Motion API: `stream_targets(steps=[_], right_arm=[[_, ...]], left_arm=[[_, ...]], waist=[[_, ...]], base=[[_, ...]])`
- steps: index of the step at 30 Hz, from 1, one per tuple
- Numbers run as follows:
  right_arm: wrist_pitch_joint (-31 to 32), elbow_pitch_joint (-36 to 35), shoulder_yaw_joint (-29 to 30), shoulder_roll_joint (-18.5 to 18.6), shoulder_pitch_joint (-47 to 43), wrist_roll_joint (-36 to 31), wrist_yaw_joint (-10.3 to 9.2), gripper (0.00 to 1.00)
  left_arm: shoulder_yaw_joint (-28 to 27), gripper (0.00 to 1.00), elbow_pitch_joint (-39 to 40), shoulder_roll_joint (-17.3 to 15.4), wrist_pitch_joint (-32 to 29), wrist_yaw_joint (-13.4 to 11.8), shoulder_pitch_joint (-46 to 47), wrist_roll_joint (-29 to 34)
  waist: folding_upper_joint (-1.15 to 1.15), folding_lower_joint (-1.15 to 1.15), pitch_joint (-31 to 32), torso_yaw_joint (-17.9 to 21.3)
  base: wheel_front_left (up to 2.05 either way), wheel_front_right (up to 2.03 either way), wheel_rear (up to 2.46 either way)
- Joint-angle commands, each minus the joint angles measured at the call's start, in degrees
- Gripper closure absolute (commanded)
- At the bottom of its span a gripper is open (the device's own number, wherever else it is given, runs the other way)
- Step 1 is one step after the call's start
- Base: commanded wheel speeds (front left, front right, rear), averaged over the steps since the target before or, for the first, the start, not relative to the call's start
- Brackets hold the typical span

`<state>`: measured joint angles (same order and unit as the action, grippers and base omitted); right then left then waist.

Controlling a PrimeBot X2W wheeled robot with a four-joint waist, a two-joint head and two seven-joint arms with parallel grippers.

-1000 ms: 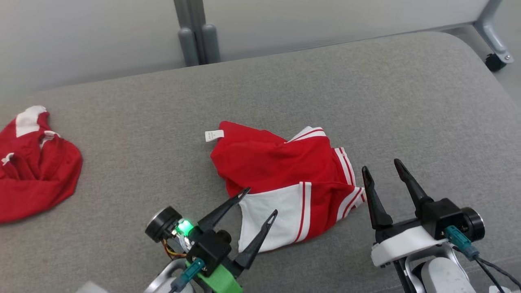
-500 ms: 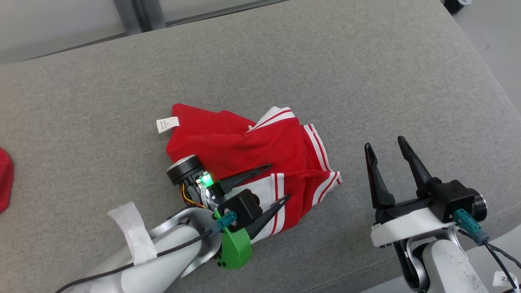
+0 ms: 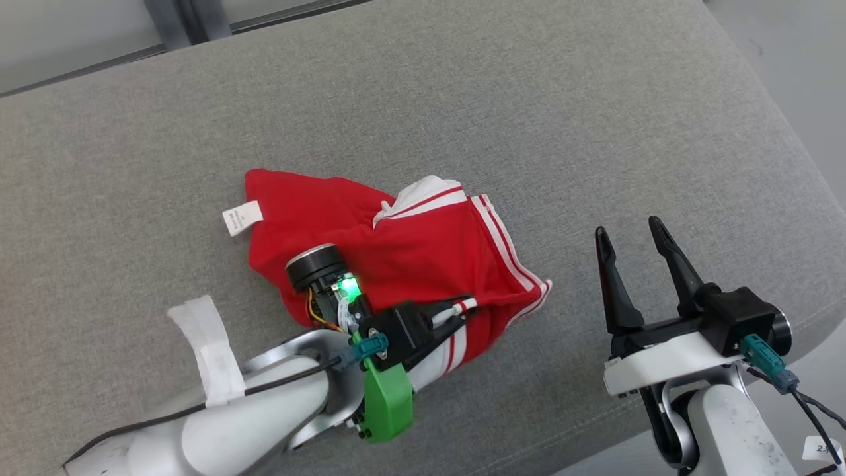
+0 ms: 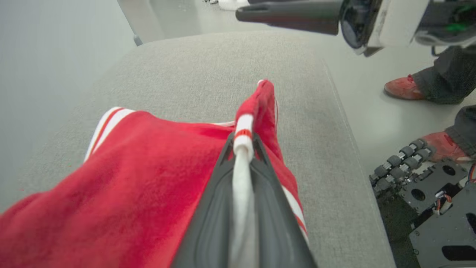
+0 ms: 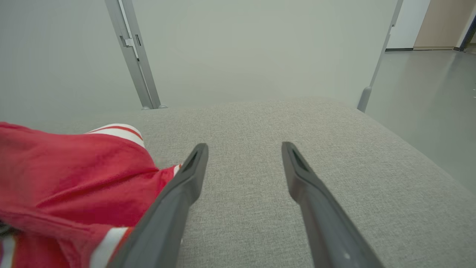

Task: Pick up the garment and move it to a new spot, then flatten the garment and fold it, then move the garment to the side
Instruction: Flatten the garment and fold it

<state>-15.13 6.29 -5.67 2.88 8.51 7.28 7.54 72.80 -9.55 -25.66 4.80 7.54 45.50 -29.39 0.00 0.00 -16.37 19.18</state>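
Observation:
The garment [image 3: 396, 254] is a crumpled red piece with white panels and red-and-white striped trim, lying near the middle of the grey cushioned surface [image 3: 462, 99]. A white tag [image 3: 240, 217] sticks out at its left. My left gripper [image 3: 459, 311] is shut on the garment's white and striped edge at its near side; in the left wrist view the white fold [image 4: 242, 163] is pinched between the two dark fingers. My right gripper [image 3: 631, 228] stands open to the right of the garment, nothing between its fingers [image 5: 186, 178]. The garment [image 5: 74, 167] lies just left of it.
The cushion's right edge [image 3: 793, 152] and near edge drop to the floor. A grey post [image 5: 132, 56] and wall stand behind the surface. A person's red shoes [image 4: 403, 87] rest on the floor beside the robot's base [image 4: 427, 182].
My left gripper reached onto the garment's near white edge and shut on it, bunching the cloth. The head camera dropped and turned right. The right gripper stayed open.

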Motion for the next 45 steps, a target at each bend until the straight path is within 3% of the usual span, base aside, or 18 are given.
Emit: stream_targets(steps=[1, 8, 15, 20, 23, 25, 31, 33, 37, 38, 39, 40, 41, 45], right_arm=[[-0.03, 0.18, -0.15, 0.0, 0.31, 0.34, -0.1, 0.0], [-0.03, 0.34, -0.8, 0.02, 0.58, 1.36, -0.1, 0.0], [-0.03, 0.42, -0.74, 0.02, 0.51, 2.53, -0.1, 0.0], [-0.03, 0.46, 0.11, 0.02, -0.31, 2.91, -0.1, 0.0], [-0.03, 0.44, 0.46, 0.02, -0.71, 3.04, -0.1, 0.0], [-0.03, 0.4, 0.73, 0.02, -0.87, 3.07, -0.1, 0.0], [-0.03, -0.01, 1.54, 0.02, -0.9, 2.24, -0.1, 0.0], [-0.03, 0.13, 1.35, 0.02, -0.93, 1.55, -0.1, 0.0], [-0.03, 0.25, 1.92, 0.04, -0.52, 0.65, -0.1, 0.0], [-0.04, 0.27, 2.12, 0.03, -0.48, 0.39, -0.1, 0.0], [-0.03, 0.35, 2.0, 0.02, -0.47, 0.38, -0.1, 0.0], [-0.03, 0.38, 1.88, 0.01, -0.54, 0.15, -0.1, 0.0], [-0.03, 0.41, 1.71, 0.02, -0.61, 0.04, -0.1, 0.0], [-0.03, 0.7, 0.95, 0.04, -1.31, 0.1, -0.1, 0.0]], left_arm=[[0.19, 1.0, 1.62, -0.25, 0.53, -0.13, 1.15, -2.75], [-0.62, 1.0, 12.04, -0.63, -0.56, -0.13, 11.88, -20.99], [-13.72, 1.0, 9.35, 5.29, 1.31, -0.22, 22.42, -40.72], [-24.71, 1.0, 1.79, 10.67, 5.92, -5.15, 24.11, -50.71], [-28.51, 1.0, -2.36, 11.01, 7.73, -8.07, 18.5, -55.31], [-30.59, 1.0, -4.13, 10.55, 8.48, -8.61, 13.13, -58.83], [-36.64, 1.0, -11.18, 10.35, 10.39, -4.94, -6.51, -61.85], [-41.71, 1.0, -14.67, 12.12, 10.39, -3.68, -11.41, -59.74], [-51.08, 1.0, -18.53, 15.92, 10.32, -1.74, -19.02, -49.76], [-52.83, 0.93, -18.67, 16.93, 10.32, -1.38, -20.59, -46.94], [-54.39, 0.55, -18.42, 17.64, 10.34, -1.09, -21.89, -44.61], [-56.13, 0.35, -17.93, 18.67, 10.34, -0.81, -23.21, -42.52], [-57.1, 0.0, -17.35, 18.99, 10.34, -0.5, -24.13, -40.6], [-59.86, 0.0, -14.45, 20.33, 10.34, -0.04, -27.75, -31.56]], waist=[[0.0, 0.0, 0.46, 0.05], [0.0, 0.0, 1.23, -0.08], [0.0, 0.0, 1.64, 1.43], [0.0, 0.0, 1.88, 1.65], [0.0, 0.0, 2.18, 1.44], [0.0, 0.0, 2.4, 1.1], [0.0, 0.0, 1.9, -1.64], [0.0, 0.0, 1.88, -2.73], [0.0, 0.0, 2.15, -4.48], [0.0, 0.0, 2.32, -5.05], [0.0, 0.0, 2.44, -5.39], [0.0, 0.0, 2.62, -5.89], [0.0, 0.0, 2.78, -6.17], [0.0, 0.0, 3.56, -7.53]], base=[[0.0, 0.0, 0.0], [0.0, 0.0, 0.0], [0.0, 0.0, 0.0], [0.0, 0.0, 0.0], [0.0, 0.0, 0.0], [0.0, 0.0, 0.0], [0.0, 0.0, 0.0], [0.0, 0.0, 0.0], [0.0, 0.0, 0.0], [0.0, 0.0, 0.0], [0.0, 0.0, 0.0], [0.0, 0.0, 0.0], [0.0, 0.0, 0.0], [0.0, 0.0, 0.0]])
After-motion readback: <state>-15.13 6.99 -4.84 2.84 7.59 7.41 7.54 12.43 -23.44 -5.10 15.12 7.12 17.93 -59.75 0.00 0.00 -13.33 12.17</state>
